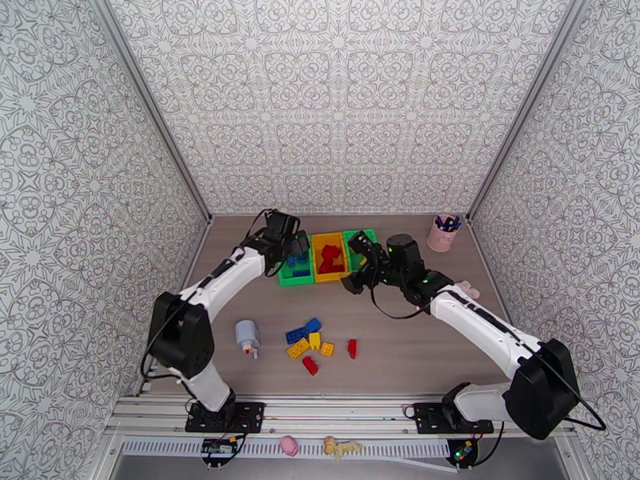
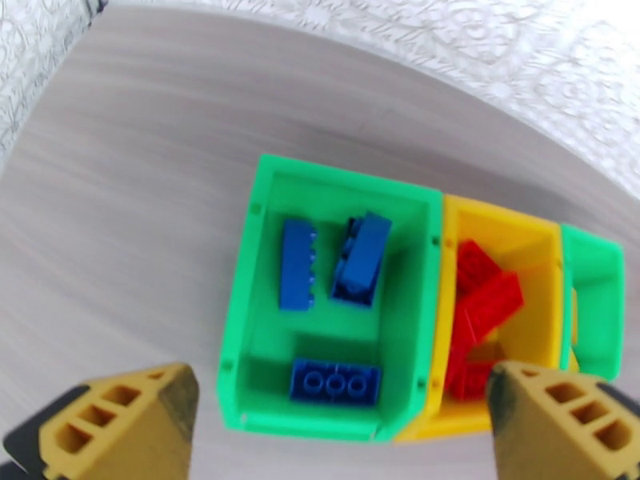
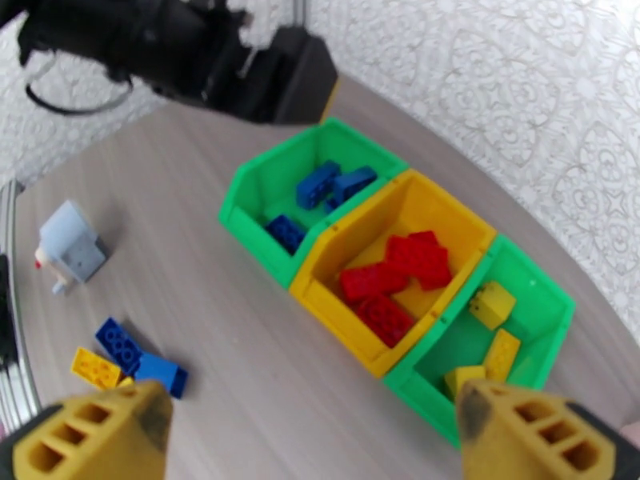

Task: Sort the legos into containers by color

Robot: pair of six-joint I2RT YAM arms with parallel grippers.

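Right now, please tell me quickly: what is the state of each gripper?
Left gripper: open, holding nothing.
Right gripper: open, holding nothing.

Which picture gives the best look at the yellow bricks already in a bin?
The right wrist view: three yellow bricks lie plainly in the end green bin. From above, the right arm covers most of that bin; the left wrist view catches the bin but hardly its inside.
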